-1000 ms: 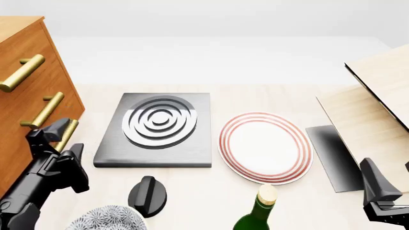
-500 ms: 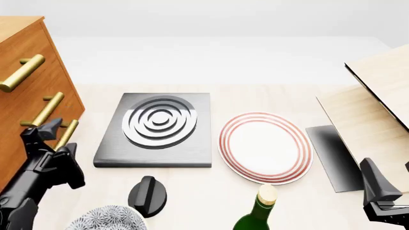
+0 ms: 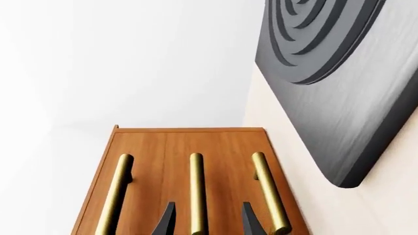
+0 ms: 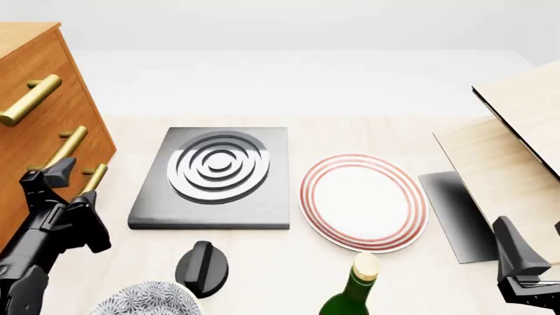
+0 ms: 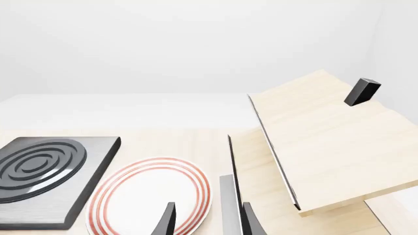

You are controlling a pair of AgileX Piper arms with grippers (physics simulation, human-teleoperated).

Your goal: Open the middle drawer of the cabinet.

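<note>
Left gripper (image 4: 68, 191) at the cabinet (image 4: 35, 72) on the table's left side, jaws parted either side of the middle drawer's (image 3: 183, 147) brass handle (image 3: 197, 191) without gripping it; right gripper (image 5: 205, 220) open and empty near the red-rimmed plate (image 4: 363, 202).

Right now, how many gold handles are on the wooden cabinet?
3. All on the cabinet front: the top handle, the middle drawer's handle below it, the lowest handle beside the left gripper.
</note>
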